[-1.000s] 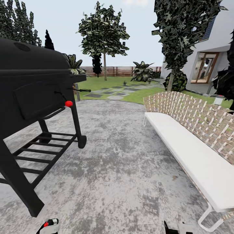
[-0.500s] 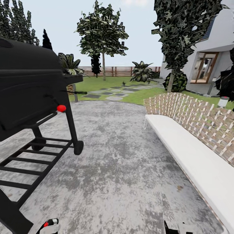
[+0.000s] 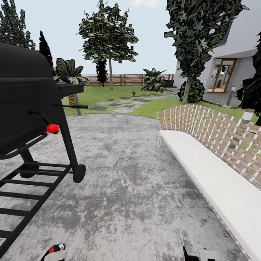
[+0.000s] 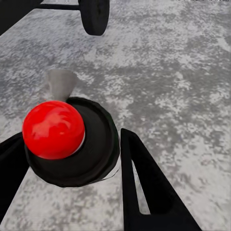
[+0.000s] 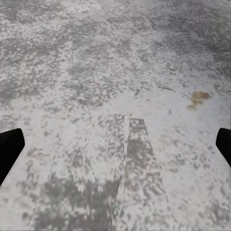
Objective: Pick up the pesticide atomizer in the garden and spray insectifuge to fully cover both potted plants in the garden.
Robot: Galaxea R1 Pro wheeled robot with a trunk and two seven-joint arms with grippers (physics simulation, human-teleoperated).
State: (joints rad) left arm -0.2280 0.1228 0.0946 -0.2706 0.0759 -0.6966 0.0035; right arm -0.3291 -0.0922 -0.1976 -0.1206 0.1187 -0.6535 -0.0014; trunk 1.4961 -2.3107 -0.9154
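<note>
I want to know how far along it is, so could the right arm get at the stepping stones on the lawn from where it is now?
Probably not. The right gripper sits low at the robot's front over grey paving, while the stepping stones lie far ahead on the lawn. The way between grill and bench looks free.

— Where do the arms sit in the head view?

— Low. The left gripper (image 3: 57,251) peeks in at seven o'clock, the right gripper (image 3: 197,253) at five.

— And the fingers?

— The right gripper's black fingertips (image 5: 10,147) stand wide apart. The left's dark fingers (image 4: 144,187) are spread too.
</note>
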